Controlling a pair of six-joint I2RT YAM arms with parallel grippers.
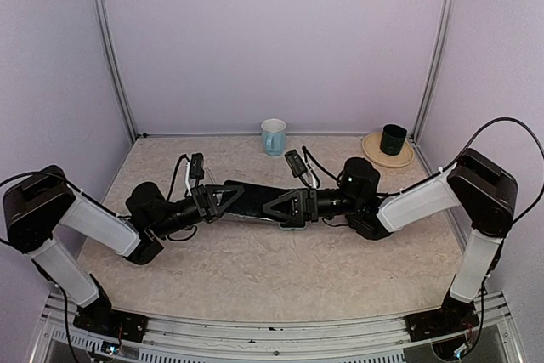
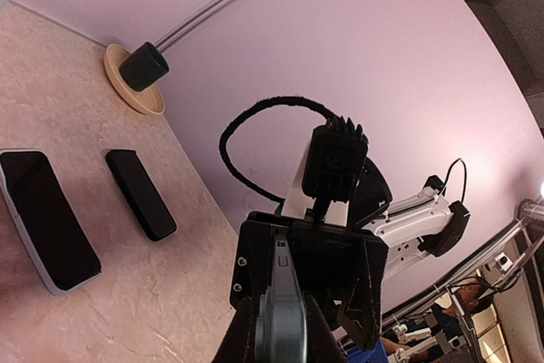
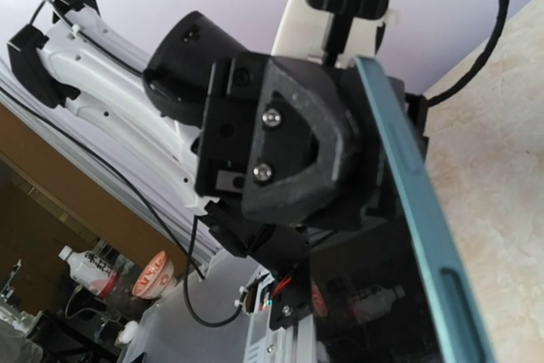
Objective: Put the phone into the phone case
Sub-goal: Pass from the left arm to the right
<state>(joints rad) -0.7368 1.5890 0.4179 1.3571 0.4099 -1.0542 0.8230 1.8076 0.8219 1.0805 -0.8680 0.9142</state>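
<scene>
In the top view my two grippers meet at mid-table with one long dark slab between them. My left gripper [image 1: 223, 200] is shut on the phone [image 1: 253, 201], whose teal edge shows end-on between its fingers in the left wrist view [image 2: 287, 312]. My right gripper [image 1: 285, 207] is closing on the same phone. In the right wrist view the phone's teal rim [image 3: 416, 210] runs diagonally beside a glossy black face. My right fingers are hidden there.
A pale blue mug [image 1: 273, 136] stands at the back centre. A black cup [image 1: 393, 138] sits on a round wooden coaster [image 1: 387, 156] at the back right. Two other dark phones [image 2: 47, 218] [image 2: 140, 195] lie flat on the table in the left wrist view.
</scene>
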